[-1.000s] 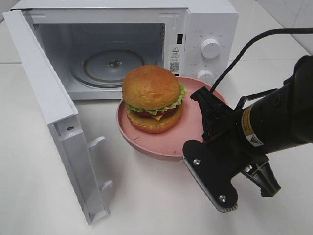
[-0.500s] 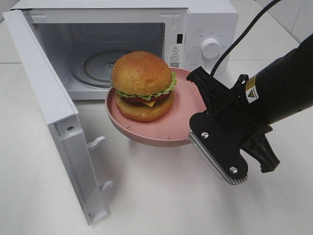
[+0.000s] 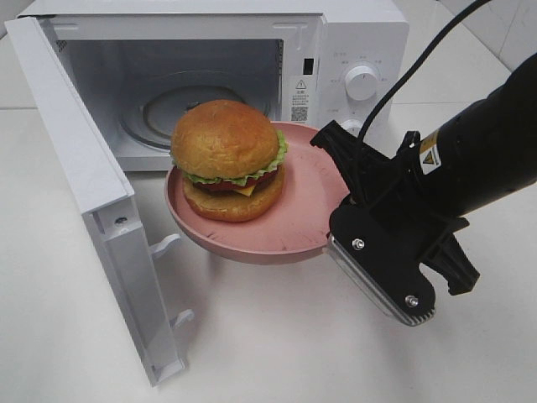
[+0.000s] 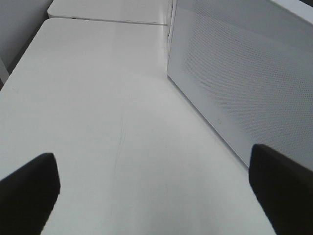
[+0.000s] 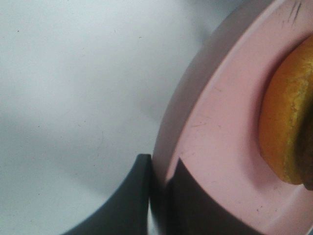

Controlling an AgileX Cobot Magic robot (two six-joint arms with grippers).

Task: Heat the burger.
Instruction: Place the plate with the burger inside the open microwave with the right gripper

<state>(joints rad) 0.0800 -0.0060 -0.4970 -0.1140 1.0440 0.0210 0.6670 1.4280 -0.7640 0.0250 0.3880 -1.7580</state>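
Observation:
The burger (image 3: 227, 159), with golden bun, green lettuce and yellow cheese, sits on a round pink plate (image 3: 285, 227). My right gripper (image 3: 334, 220) is shut on the plate's right rim and holds it above the table, in front of the open microwave (image 3: 361, 50). In the right wrist view the two dark fingers (image 5: 139, 196) pinch the pink plate's rim (image 5: 215, 122), and the burger's bun (image 5: 288, 127) shows at the edge. My left gripper (image 4: 156, 196) is open and empty over the white table, beside the microwave's perforated side (image 4: 244, 73). It does not show in the high view.
The microwave door (image 3: 75, 168) stands open to the left, its latch hooks facing the right. The glass turntable (image 3: 193, 109) lies inside the cavity. Two control knobs (image 3: 362, 81) are on the right panel. A black cable (image 3: 419, 67) runs from the right arm.
The right gripper has carried the plate and burger to the left, toward the open door and cavity, holding it off the table.

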